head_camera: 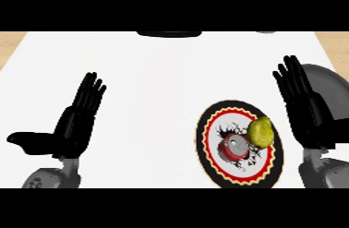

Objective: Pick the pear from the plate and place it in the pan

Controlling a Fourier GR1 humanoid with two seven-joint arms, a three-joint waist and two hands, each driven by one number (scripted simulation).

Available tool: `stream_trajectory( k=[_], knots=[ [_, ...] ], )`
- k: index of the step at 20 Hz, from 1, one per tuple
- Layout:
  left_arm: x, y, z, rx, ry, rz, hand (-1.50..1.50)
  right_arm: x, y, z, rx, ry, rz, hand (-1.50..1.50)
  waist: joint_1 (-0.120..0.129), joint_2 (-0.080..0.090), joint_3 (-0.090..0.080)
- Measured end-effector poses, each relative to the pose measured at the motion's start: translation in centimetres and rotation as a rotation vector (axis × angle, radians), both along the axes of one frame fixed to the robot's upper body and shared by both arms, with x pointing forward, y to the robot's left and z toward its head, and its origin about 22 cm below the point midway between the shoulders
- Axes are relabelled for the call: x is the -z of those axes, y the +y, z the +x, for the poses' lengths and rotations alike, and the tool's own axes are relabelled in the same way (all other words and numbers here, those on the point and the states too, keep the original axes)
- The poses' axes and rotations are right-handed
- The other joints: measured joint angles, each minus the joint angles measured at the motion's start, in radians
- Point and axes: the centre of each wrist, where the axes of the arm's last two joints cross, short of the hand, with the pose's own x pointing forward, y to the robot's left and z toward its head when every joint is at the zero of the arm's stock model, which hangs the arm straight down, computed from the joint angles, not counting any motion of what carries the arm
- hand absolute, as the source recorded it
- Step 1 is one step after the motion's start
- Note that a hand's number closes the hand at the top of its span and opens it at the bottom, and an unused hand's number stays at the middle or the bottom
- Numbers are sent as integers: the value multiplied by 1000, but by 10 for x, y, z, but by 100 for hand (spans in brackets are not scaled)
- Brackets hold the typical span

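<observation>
A yellow-green pear point(260, 132) lies on the right part of a round plate point(213, 130) with a black rim, red and yellow rings and a black splatter picture in its middle, with a red can standing on it. The plate sits on the white counter at the lower right. My right hand point(300, 102) stands open just right of the plate, fingers straight and pointing away, a small gap from the pear. My left hand point(76, 118) is open at the left, fingers up, thumb out to the left, far from the plate. A dark pan point(169, 33) is at the right, partly hidden behind my right hand.
The white counter point(157, 93) stretches wide between the two hands. Wooden floor point(12, 42) shows past its far corners. A small grey object point(266, 32) peeks in at the far right edge.
</observation>
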Motion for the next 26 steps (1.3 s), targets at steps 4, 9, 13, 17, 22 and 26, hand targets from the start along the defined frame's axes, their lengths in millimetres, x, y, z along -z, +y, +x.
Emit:
stream_trajectory(
  k=[4,9,13,17,22,26],
  knots=[
    [-4,12,2,6,20,104,0,31,-28,-4,126,100,174,-150,-16,5,15],
    [-5,23,3,58,64,271,0,94,-77,-29,367,395,75,150,-12,31,20],
    [-8,31,4,82,111,338,0,134,-70,-39,607,434,190,-150,-10,8,9],
    [-13,26,8,97,137,362,0,150,-60,-42,632,385,227,-150,-9,-11,-6],
    [-16,22,10,110,146,383,0,144,-76,-42,495,477,164,-150,-4,-19,-9],
    [-16,22,9,116,153,391,0,129,-95,-39,364,583,79,-150,2,-18,-1]
  ],
)
